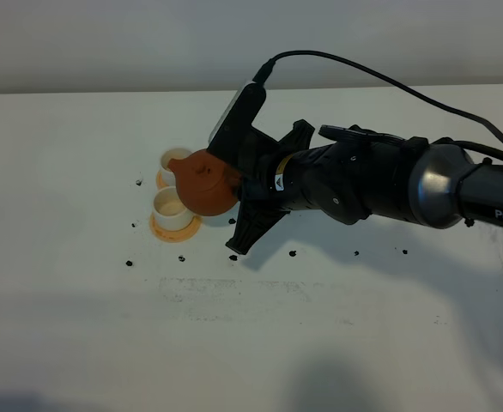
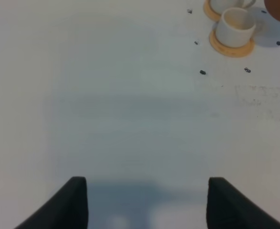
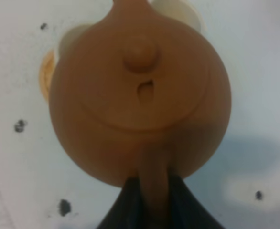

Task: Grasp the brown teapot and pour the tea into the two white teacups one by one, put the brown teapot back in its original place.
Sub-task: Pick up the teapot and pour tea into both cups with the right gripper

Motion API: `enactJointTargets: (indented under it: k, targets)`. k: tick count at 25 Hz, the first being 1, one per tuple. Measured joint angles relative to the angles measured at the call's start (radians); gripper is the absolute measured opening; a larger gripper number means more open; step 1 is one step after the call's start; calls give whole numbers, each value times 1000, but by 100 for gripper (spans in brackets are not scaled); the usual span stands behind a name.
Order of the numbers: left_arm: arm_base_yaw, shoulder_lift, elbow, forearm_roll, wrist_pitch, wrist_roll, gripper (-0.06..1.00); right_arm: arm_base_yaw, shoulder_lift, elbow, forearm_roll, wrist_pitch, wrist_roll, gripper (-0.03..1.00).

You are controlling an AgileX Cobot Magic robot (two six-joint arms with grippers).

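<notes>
White desk (image 1: 80,326) below; our right jaws clamp the teapot (image 1: 204,182) by its handle, spout over the far cup (image 1: 176,158): pouring, we judge. Left jaws stand apart, empty. Next calls for swinging to the near cup (image 1: 171,206).

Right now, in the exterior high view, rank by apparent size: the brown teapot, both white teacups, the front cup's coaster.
1. brown teapot, clearly largest.
2. front coaster, slightly wider than its cup.
3. front teacup and rear teacup: alike; rear one partly hidden, so unranked.
</notes>
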Motion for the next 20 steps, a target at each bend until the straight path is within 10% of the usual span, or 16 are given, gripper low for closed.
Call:
enactJointTargets:
  k: [20]
  targets:
    - [0, 0, 0, 0, 0, 0, 52, -8, 27, -45, -178, 18, 31, 11]
